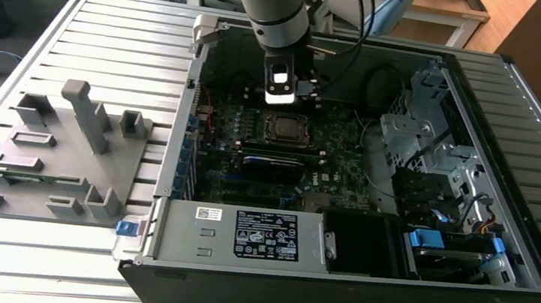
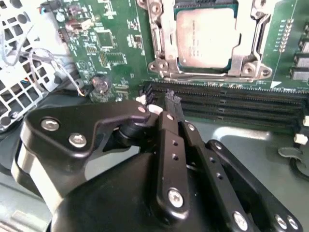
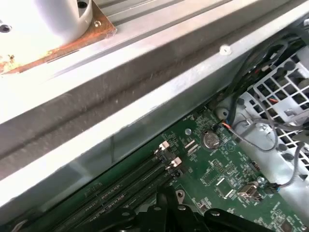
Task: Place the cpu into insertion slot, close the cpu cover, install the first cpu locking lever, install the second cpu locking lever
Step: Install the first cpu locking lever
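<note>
Gripper [image 2: 170, 99] fingers pressed together, holding nothing, above memory slots [image 2: 231, 99]; cpu [image 2: 207, 36] seated in insertion slot [image 2: 161, 43]; cpu cover [image 2: 256, 29] down.

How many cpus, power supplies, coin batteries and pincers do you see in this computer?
cpu: 1
power supply: 1
coin battery: 1
pincer: 1
Total: 4
</note>
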{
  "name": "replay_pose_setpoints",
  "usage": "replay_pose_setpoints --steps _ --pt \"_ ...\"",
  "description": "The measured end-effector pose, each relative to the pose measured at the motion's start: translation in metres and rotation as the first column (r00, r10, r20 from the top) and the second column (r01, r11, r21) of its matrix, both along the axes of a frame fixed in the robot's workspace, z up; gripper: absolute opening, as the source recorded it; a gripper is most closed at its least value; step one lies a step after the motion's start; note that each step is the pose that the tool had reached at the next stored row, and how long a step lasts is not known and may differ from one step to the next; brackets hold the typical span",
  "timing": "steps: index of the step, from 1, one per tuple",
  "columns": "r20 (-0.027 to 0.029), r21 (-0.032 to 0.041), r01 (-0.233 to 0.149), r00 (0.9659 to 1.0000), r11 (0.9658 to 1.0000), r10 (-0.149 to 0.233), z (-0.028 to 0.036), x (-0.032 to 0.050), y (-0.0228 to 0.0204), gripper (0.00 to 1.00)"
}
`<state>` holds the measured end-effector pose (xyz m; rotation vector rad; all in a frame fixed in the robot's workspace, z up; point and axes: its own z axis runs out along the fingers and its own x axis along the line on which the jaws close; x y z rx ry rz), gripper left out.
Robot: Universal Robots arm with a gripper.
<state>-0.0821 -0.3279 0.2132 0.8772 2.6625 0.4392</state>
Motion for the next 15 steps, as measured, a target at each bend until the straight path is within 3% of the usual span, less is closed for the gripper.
replay_pose_setpoints --steps 5,6,7,10,11,13,15 --pt "0.0 -0.0004 0.0 1.0 1.0 0.0 0.0001 0.0 0.0 0.1" --pt "-0.002 -0.0077 0.0 1.0 1.0 0.0 0.0002 0.0001 0.0 0.1" --pt "-0.0106 -0.0203 0.0 0.9999 0.9998 0.0 0.0001 0.0006 0.0 0.1" --pt "-0.0484 -0.0691 -0.001 0.9988 0.9976 -0.002 0.0002 0.0021 -0.0001 0.1" --pt "-0.0584 -0.0793 -0.002 0.9983 0.9969 -0.002 0.0001 0.0028 0.0 0.1" --pt "-0.0743 -0.0891 -0.004 0.9972 0.996 -0.003 0.0001 0.0039 0.0 0.1" --pt "-0.0844 -0.0921 -0.005 0.9964 0.9957 -0.003 0.0001 0.0054 0.0 0.1"
